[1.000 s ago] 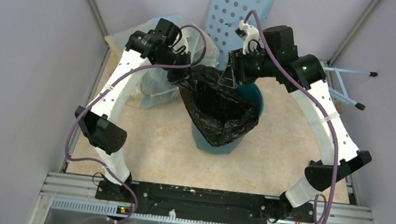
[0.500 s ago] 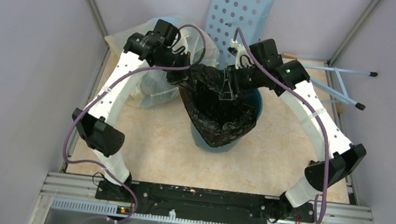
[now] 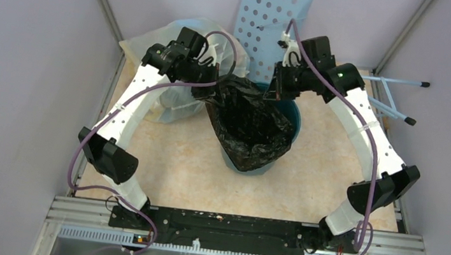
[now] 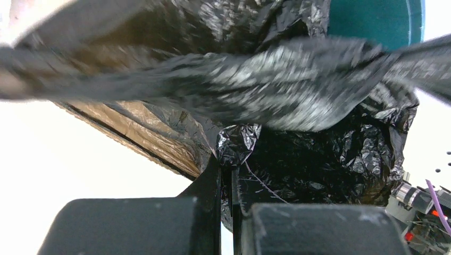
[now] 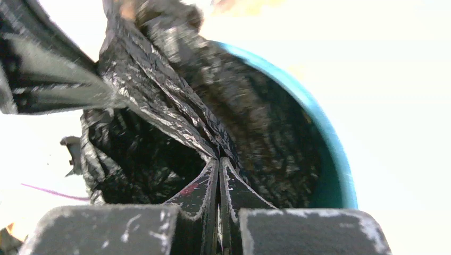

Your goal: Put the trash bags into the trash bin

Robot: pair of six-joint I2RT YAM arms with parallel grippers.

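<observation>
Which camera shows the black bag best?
The top external view: it shows the trash bag partly over the trash bin, an arm at each side. The left wrist view shows blurred folds above a crisp one at the left end effector; the right wrist view shows one fold pinched in the right end effector, beside the bin's rim.

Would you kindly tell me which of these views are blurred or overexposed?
Top view: evenly lit and sharp, with small glints on the bag. Left wrist: background blown out to white, the bag's upper fold smeared by blur, its lower part crisp. Right wrist: background also blown white, the bin rim soft.
</observation>
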